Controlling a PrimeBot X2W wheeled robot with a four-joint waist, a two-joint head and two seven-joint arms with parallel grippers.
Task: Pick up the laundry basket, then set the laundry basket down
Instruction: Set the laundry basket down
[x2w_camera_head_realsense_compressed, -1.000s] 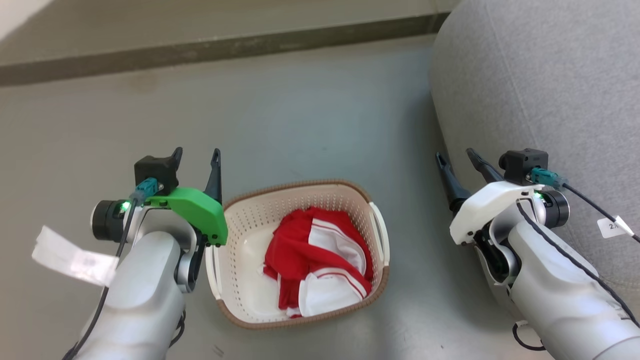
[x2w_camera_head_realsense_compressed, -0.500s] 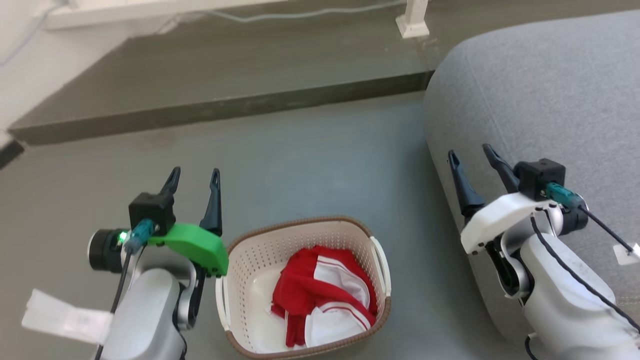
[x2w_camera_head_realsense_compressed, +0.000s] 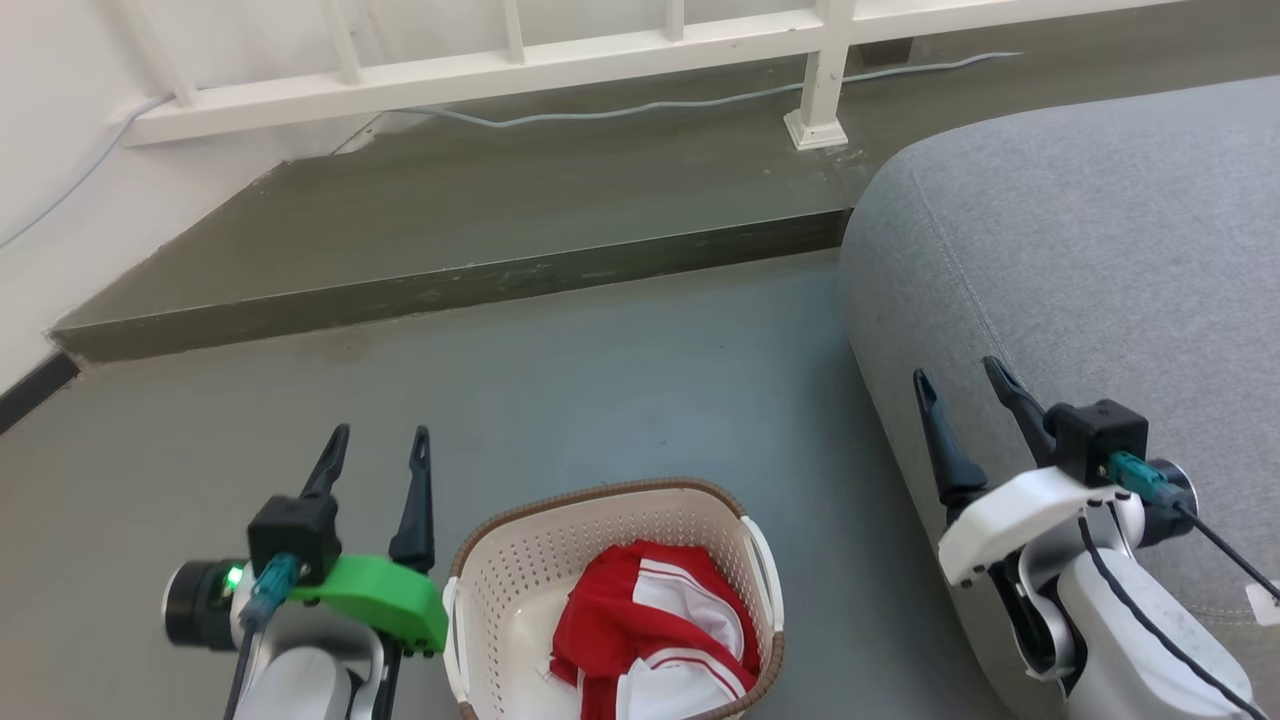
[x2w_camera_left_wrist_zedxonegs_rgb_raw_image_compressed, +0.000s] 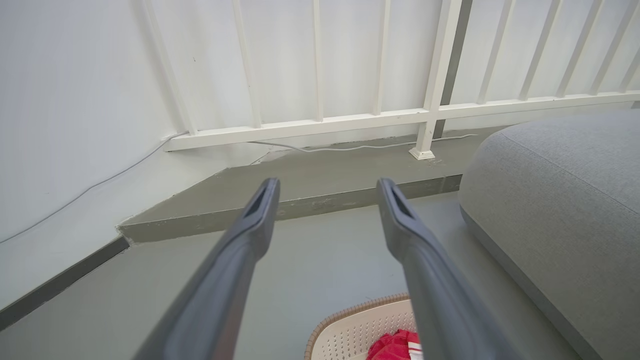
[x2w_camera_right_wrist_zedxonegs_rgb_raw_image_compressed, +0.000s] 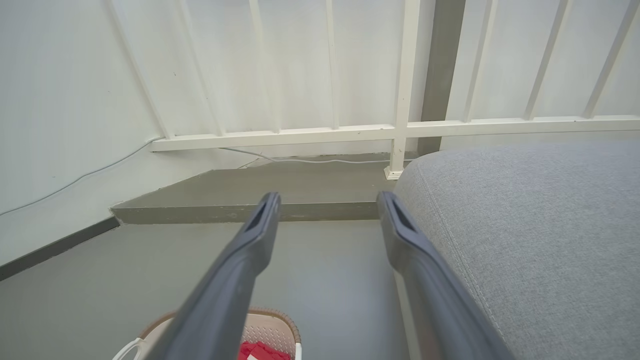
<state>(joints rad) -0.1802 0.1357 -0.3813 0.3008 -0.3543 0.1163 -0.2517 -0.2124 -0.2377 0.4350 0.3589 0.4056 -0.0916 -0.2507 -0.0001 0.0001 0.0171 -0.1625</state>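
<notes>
The laundry basket (x2w_camera_head_realsense_compressed: 520, 545), cream-white and perforated with a brown woven-look rim, sits on the grey floor at the bottom middle of the head view, holding a red and white garment (x2w_camera_head_realsense_compressed: 650, 640). My left gripper (x2w_camera_head_realsense_compressed: 378, 448) hangs open just to its left, fingers apart and clear of the rim. To the right, my right gripper (x2w_camera_head_realsense_compressed: 960, 385) is open too, beside the grey sofa and apart from the basket. The basket's far rim (x2w_camera_left_wrist_zedxonegs_rgb_raw_image_compressed: 350, 312) peeks in below the left fingers (x2w_camera_left_wrist_zedxonegs_rgb_raw_image_compressed: 260, 205). A corner of the basket (x2w_camera_right_wrist_zedxonegs_rgb_raw_image_compressed: 272, 327) shows in the right wrist view.
A grey sofa (x2w_camera_head_realsense_compressed: 1080, 250) bulks at the right, close to my right arm. A low step (x2w_camera_head_realsense_compressed: 450, 285) runs across ahead, with a white railing (x2w_camera_head_realsense_compressed: 600, 60) and its post (x2w_camera_head_realsense_compressed: 818, 90) behind it. A cable (x2w_camera_head_realsense_compressed: 650, 105) lies along the step. A white wall (x2w_camera_left_wrist_zedxonegs_rgb_raw_image_compressed: 75, 125) closes the left.
The head camera has tilted upward, so the basket and both arms sit lower in the picture and the railing has come into view. Both grippers stay open, apart from the basket.
</notes>
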